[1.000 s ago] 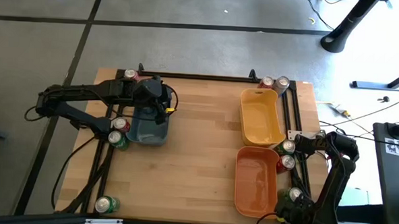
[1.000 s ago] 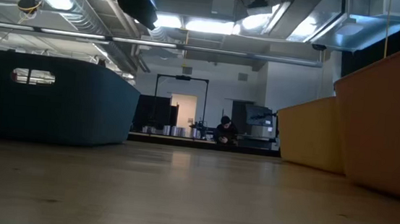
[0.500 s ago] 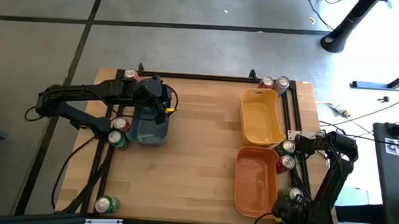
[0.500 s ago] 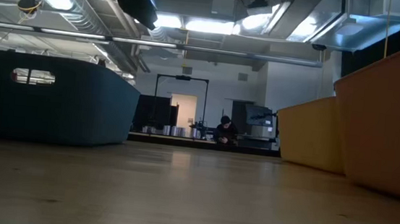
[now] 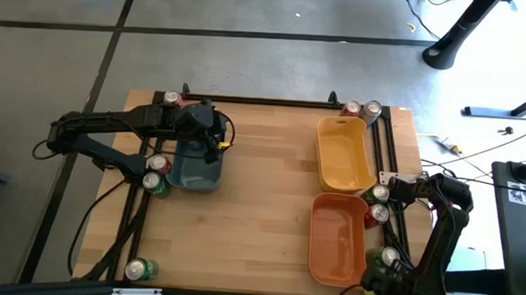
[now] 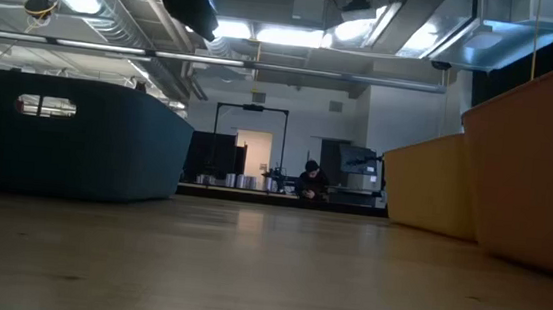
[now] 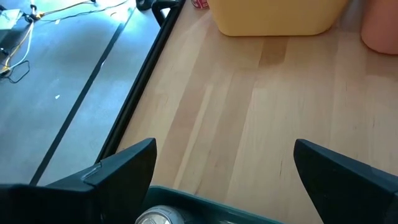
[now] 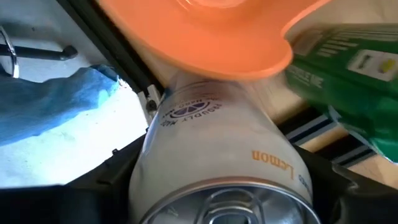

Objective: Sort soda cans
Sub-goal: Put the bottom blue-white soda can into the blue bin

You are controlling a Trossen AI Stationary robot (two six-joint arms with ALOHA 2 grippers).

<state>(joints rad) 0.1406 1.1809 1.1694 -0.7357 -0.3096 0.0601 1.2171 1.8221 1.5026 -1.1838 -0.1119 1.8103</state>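
My left gripper point(image 5: 213, 144) point(image 7: 224, 149) hangs open above the blue-grey bin point(image 5: 195, 169); a silver can top point(image 7: 158, 216) shows inside the bin below it. My right gripper point(image 5: 385, 192) point(image 8: 230, 186) is at the table's right edge, by the near end of the orange bin point(image 5: 335, 240), shut on a silver lemon soda can point(image 8: 217, 143). A green can point(image 8: 348, 81) stands right beside that can, and a red one point(image 5: 376, 214) is just farther. Only my left gripper shows in the low view. My right gripper has the silver can's body point(image 8: 186, 130) between its two fingers point(image 8: 109, 186), one on each side, just below the can's silver top point(image 8: 236, 208). The fingers come nearly straight down from above. Whether the can's base is on the table is hidden.
More cans stand along the table's edges: two at the far right corner point(image 5: 361, 108), one at the far left point(image 5: 171, 98), a red point(image 5: 158, 163) and a green point(image 5: 158, 184) left of the blue-grey bin, green ones at the near left point(image 5: 139, 268) and near right point(image 5: 389, 257). Bare wood lies mid-table.
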